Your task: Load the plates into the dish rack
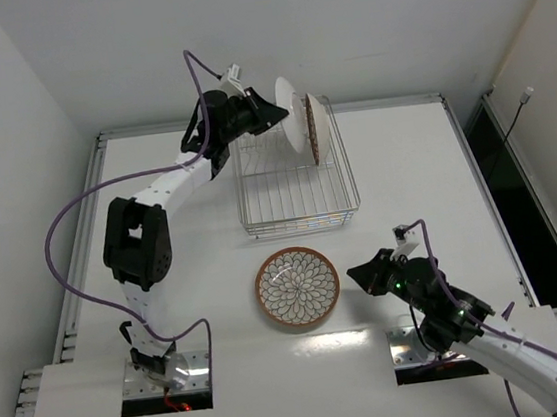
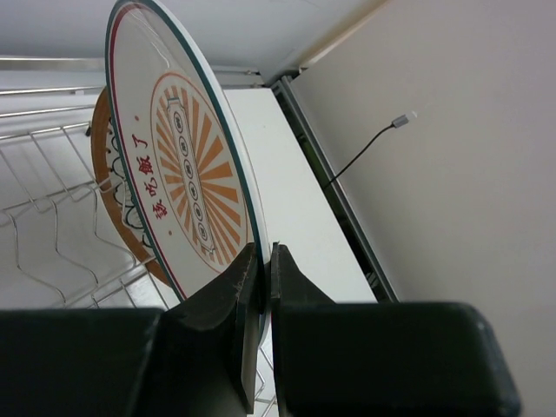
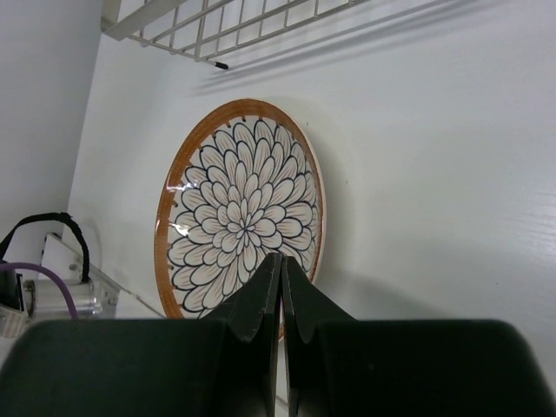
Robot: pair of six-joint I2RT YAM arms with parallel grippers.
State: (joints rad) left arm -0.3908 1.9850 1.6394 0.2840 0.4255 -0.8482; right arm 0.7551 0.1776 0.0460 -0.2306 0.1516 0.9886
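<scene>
One petal-patterned plate [image 3: 239, 213] lies flat on the white table [image 1: 417, 183], just ahead of the right gripper [image 3: 280, 274], whose jaws are pressed together on nothing. The left gripper [image 2: 261, 269] is clamped on the rim of the orange-striped plate [image 2: 187, 165], held on edge over the far slots of the dish rack [image 1: 288, 202], beside the brown-rimmed plate [image 1: 318, 133] standing there.

The white plate [image 2: 187, 165] bears red Chinese characters [image 2: 152, 174], apparently reading 該吃飯了.

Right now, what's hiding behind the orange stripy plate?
A brown-rimmed plate, standing in the dish rack. Only its edge shows; the stripy plate covers the rest.
</scene>
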